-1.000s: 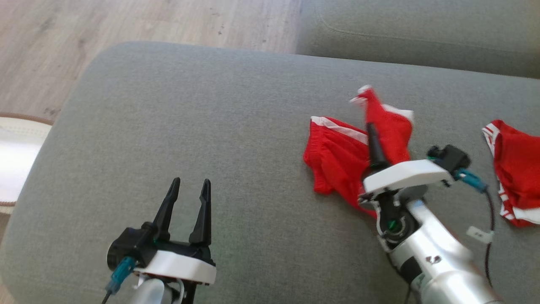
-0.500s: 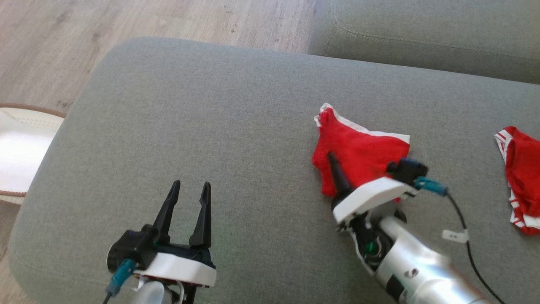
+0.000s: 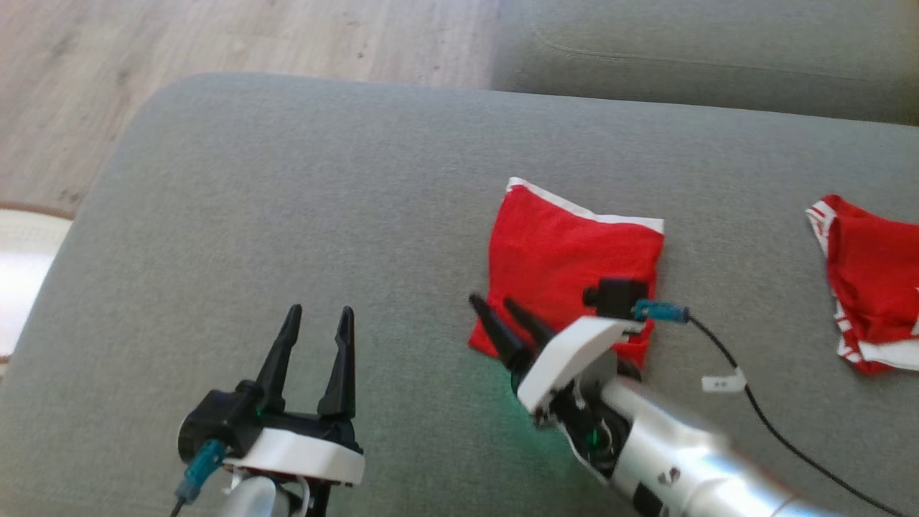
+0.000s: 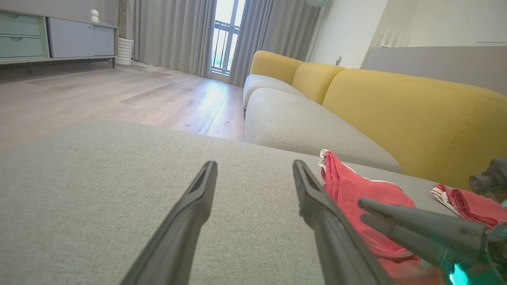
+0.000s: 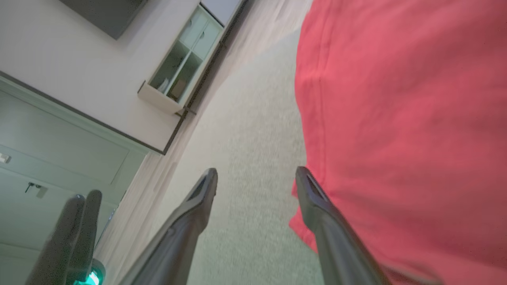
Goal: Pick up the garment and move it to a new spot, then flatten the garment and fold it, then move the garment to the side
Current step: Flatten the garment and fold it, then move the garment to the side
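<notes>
The garment [image 3: 567, 258] is red with a white trim and lies folded in a flat square on the grey cushion [image 3: 301, 194]. My right gripper [image 3: 492, 301] is open at the garment's near left corner, its fingers pointing away over the cushion with nothing between them. In the right wrist view the right gripper [image 5: 256, 172] frames bare cushion, and the garment [image 5: 396, 118] lies beside one finger. My left gripper [image 3: 321, 312] hovers open over the cushion at the lower left, apart from the cloth. The left wrist view shows the left gripper [image 4: 254, 164] open and the garment [image 4: 356, 190] to its right.
A second red garment [image 3: 869, 287] lies folded at the cushion's right edge. Another grey seat [image 3: 703, 64] adjoins at the back, with a yellow backrest [image 4: 396, 103]. Wooden floor [image 3: 215, 36] and a pale basket [image 3: 21, 273] lie beyond the cushion's left edge.
My right gripper has opened and let go of the garment, which now lies flat and folded. The gripper has drawn back to its near left corner. The camera also shifted.
</notes>
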Controlling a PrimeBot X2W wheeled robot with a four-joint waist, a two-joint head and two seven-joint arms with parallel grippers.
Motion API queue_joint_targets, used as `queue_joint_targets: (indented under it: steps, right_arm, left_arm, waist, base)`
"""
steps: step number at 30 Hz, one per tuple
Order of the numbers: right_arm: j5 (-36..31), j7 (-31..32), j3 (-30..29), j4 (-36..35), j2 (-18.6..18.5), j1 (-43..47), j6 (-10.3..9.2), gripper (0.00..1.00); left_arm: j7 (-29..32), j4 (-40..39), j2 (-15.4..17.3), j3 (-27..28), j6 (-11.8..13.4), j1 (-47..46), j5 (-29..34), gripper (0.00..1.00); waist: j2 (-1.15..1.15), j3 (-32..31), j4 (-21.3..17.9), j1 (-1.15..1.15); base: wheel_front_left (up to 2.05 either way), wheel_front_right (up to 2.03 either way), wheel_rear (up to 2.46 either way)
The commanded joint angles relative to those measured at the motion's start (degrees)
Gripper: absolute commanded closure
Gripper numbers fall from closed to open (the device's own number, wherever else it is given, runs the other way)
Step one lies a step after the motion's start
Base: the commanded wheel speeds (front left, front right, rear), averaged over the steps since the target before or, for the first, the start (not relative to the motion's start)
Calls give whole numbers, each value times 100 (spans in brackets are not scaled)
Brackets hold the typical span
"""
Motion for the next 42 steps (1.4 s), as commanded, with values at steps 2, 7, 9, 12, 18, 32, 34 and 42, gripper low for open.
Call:
queue_joint_targets:
  steps: [2, 7, 9, 12, 18, 32, 34, 42]
  right_arm:
    - [-28, -292, -131, -79, 81, -391, 44, 0]
    - [-442, -553, -475, 120, -21, -657, 44, 0]
    - [-686, -589, -775, 117, -204, -712, 44, 0]
    - [-1308, -596, -1581, -80, -552, -682, 44, 0]
    - [-2884, -598, -3198, -734, -869, 59, 44, 0]
    - [-6143, -599, -5871, -2691, 49, 2325, 44, 0]
    - [-6168, -599, -6001, -2842, 73, 2518, 44, 0]
    - [-5766, -599, -5971, -3000, 79, 2673, 44, 0]
  left_arm:
    - [-30, -255, 29, 249, 51, -177, 19, 0]
    - [-30, -410, 29, 317, 61, -209, -22, 0]
    - [-30, -510, 29, 352, 69, -227, -48, 0]
    - [-30, -670, 29, 418, 93, -269, -86, 0]
    - [-30, -903, 29, 485, 124, -350, -109, 0]
    - [-30, -855, 29, 452, 78, -302, -111, 0]
    - [-30, -820, 29, 437, 67, -252, -110, 0]
    - [-30, -781, 29, 422, 39, -207, -147, 0]
  waist:
    - [0, -28, -158, 0]
    - [0, -52, -372, 0]
    - [0, -64, -481, 0]
    - [0, -56, -650, 0]
    - [0, -21, -942, 0]
    - [0, 38, -1208, 0]
    - [0, 33, -1214, 0]
    - [0, 66, -1191, 0]
  base:
    - [0, 0, 0]
    - [0, 0, 0]
    - [0, 0, 0]
    - [0, 0, 0]
    - [0, 0, 0]
    - [0, 0, 0]
    - [0, 0, 0]
    - [0, 0, 0]
